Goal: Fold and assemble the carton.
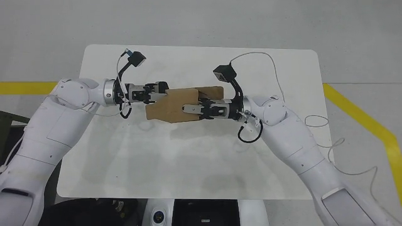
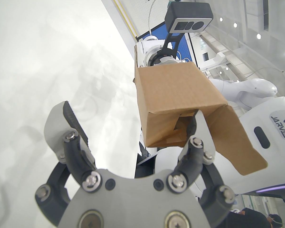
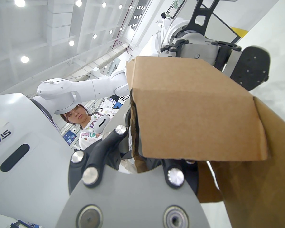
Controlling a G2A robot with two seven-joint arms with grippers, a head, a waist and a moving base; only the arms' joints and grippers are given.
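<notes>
Mid-fold. Carton (image 1: 179,108) sits over the centre of the table (image 1: 188,169), squared into a tube. Right gripper (image 1: 195,109) at its 3 o'clock end, apparently clamped on a wall. Left gripper (image 2: 132,111) at 10 o'clock, fingers wide apart, one tip in the open end. Next move, likely: press the loose end flap (image 2: 237,143) closed.

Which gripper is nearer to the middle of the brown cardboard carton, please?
Right. The right gripper lies along the brown cardboard carton, clamped with its tips about mid-length; the left gripper sits open at the carton's opposite end, one finger poked into it.
</notes>
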